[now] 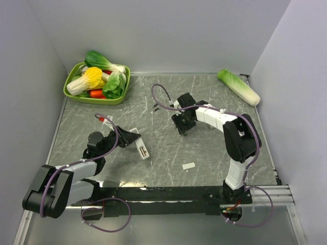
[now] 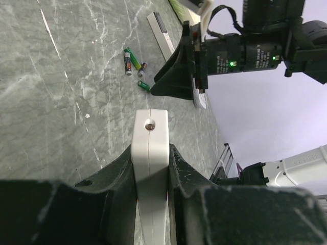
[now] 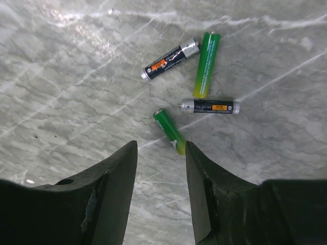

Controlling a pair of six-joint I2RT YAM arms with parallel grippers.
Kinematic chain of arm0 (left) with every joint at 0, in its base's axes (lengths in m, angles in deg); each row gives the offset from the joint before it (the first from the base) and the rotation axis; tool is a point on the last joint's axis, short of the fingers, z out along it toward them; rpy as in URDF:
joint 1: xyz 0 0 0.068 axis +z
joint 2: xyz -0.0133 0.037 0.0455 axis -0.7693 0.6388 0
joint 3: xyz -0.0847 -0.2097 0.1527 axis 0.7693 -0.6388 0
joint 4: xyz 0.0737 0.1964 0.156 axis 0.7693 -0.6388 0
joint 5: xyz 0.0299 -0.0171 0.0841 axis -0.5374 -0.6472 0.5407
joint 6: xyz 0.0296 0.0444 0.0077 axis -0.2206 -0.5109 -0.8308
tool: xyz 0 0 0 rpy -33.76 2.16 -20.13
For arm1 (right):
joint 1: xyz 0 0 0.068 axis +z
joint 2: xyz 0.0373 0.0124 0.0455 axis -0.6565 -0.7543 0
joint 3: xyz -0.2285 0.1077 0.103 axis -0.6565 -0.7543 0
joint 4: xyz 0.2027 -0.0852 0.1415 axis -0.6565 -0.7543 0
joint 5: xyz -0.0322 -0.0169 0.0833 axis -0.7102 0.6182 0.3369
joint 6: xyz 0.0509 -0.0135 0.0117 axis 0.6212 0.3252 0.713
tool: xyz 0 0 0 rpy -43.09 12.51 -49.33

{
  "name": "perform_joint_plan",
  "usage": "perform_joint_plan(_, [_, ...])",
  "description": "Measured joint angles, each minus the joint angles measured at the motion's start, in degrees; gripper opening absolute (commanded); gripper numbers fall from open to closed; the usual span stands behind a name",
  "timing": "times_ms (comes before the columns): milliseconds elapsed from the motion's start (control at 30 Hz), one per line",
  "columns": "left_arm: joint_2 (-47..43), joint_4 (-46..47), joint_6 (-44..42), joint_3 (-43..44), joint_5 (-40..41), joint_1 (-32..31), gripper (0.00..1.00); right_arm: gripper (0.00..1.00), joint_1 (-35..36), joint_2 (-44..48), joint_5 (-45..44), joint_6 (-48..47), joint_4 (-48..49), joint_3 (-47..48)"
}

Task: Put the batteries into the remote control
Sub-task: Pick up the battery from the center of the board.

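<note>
The right gripper (image 3: pixel 161 145) was seen about half open and lowered close to the table (image 3: pixel 61 76). Its jaws were set on either side of the yellowish near end of a green battery (image 3: pixel 168 130). That battery lay flat on the marble and was not clamped. Whether it brushed one finger could not be told.

A second green battery (image 3: pixel 205 64) lay just beyond it. One dark cell (image 3: pixel 169 60) was beside its far end and another dark cell (image 3: pixel 210 106) just beside its near end.

The left gripper (image 2: pixel 150 155) was closed on the remote control (image 2: pixel 149 127), which was held with its battery compartment facing up between the two fingers. In the top view the remote control was at the near left of the table, well apart from the right gripper.

The four cells were grouped near the middle of the table, away from every edge, with bare marble all round them. A green basket (image 1: pixel 76 70) of vegetables was in the far left corner and a cabbage (image 1: pixel 238 87) in the far right. A small white piece (image 1: pixel 188 166) lay toward the near edge. In the left wrist view a flat white bar (image 2: pixel 166 42) with a dark section lay beyond the cells.

Orange and white print was carried on the dark cells, but none of it could be read. No lettering could be made out on the green ones.
</note>
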Motion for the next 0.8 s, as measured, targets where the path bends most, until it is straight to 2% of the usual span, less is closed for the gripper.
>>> perform_joint_plan(467, [0.8, 0.7, 0.0, 0.2, -0.8, 0.0, 0.02, 0.44, 1.9, -3.2, -1.3, -1.8, -1.8, 2.0])
perform_joint_plan(600, [0.8, 0.8, 0.0, 0.5, -0.8, 0.0, 0.02, 0.4, 2.8, -5.3, -2.0, -2.4, -2.2, 2.9])
perform_joint_plan(800, [1.1, 0.8, 0.0, 0.6, -1.1, 0.0, 0.02, 0.4, 3.8, -5.9, -3.2, -2.8, -2.9, 4.0])
